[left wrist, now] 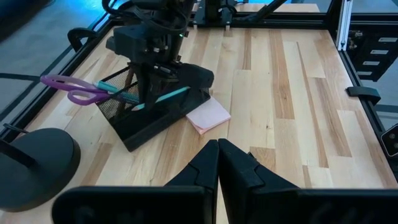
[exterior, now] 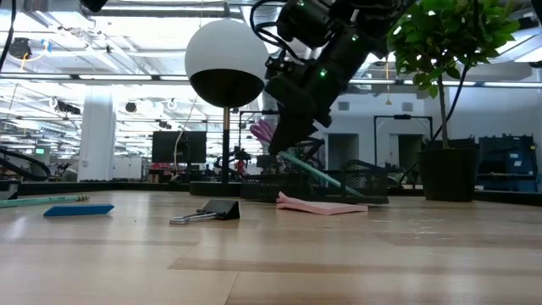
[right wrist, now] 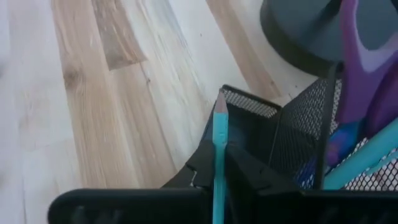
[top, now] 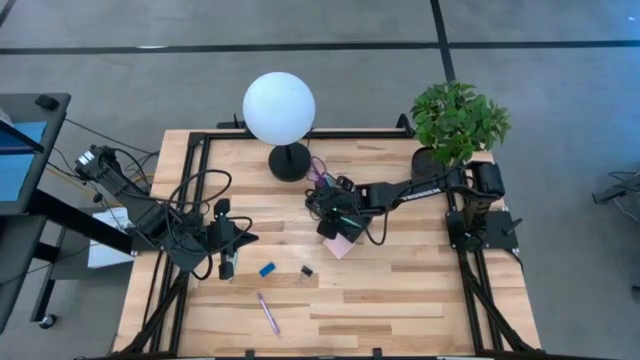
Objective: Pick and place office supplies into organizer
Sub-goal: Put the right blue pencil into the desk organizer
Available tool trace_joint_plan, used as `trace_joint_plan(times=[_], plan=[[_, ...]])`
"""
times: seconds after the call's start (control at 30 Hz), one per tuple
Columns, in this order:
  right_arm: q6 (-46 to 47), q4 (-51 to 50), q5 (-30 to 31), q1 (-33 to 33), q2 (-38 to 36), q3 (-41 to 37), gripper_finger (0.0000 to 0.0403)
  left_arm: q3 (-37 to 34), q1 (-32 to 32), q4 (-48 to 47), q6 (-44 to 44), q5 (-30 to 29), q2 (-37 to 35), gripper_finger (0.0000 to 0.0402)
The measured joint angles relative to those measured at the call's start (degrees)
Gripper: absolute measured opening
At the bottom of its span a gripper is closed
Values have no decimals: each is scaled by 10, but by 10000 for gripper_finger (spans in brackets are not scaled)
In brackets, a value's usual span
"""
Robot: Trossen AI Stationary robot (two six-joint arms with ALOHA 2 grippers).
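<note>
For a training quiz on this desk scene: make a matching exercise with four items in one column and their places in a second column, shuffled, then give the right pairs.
Items:
1. teal pencil
2. purple-handled scissors
3. pink sticky-note pad
4. purple pen

Places:
A. lying alone on the table's near part, away from the organizer
B. flat on the table, touching the organizer
C. pinched in the right end effector above the organizer
D. standing in the organizer's mesh cup, handles sticking out

Pairs: 1-C, 2-D, 3-B, 4-A
</note>
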Motion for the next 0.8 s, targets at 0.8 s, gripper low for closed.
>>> trace_joint_plan(times=[0.8], plan=[[-147,-25,185,6,-2,237,9,0,0,-2,1,0,0,3]])
